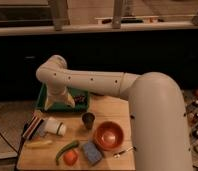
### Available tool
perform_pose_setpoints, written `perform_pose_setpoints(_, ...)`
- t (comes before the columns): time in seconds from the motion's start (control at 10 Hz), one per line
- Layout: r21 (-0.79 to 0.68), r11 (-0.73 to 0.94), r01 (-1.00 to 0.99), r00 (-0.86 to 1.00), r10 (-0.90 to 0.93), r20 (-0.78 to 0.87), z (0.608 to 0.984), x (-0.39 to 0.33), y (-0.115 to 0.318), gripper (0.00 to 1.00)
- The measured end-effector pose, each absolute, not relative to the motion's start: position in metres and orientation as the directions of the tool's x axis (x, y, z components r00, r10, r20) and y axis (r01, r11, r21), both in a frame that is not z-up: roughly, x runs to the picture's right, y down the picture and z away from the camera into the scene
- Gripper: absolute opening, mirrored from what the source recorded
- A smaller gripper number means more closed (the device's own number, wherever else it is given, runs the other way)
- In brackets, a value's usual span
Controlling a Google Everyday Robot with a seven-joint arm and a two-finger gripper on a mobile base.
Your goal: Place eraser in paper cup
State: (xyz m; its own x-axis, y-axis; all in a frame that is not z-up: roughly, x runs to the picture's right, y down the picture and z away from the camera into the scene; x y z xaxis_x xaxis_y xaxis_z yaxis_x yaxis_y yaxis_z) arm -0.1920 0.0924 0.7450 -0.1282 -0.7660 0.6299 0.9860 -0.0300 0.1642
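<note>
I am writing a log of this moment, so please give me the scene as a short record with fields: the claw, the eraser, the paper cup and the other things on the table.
claw: high over the green tray, at the table's back left
eraser: at the left edge of the table, beside the paper cup, not held
paper cup: white, lying on its side, left part of the table
green tray: back left corner
metal cup: upright, near the centre
orange bowl: right of the metal cup
blue sponge: front, beside the bowl
</note>
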Motion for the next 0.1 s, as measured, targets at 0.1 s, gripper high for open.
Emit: perform_pose_setpoints(0.1, 0.164, -0.030, 0.986, -0.128, -0.766, 0.630, 0.7450, -0.1921, 0.0924, 0.80)
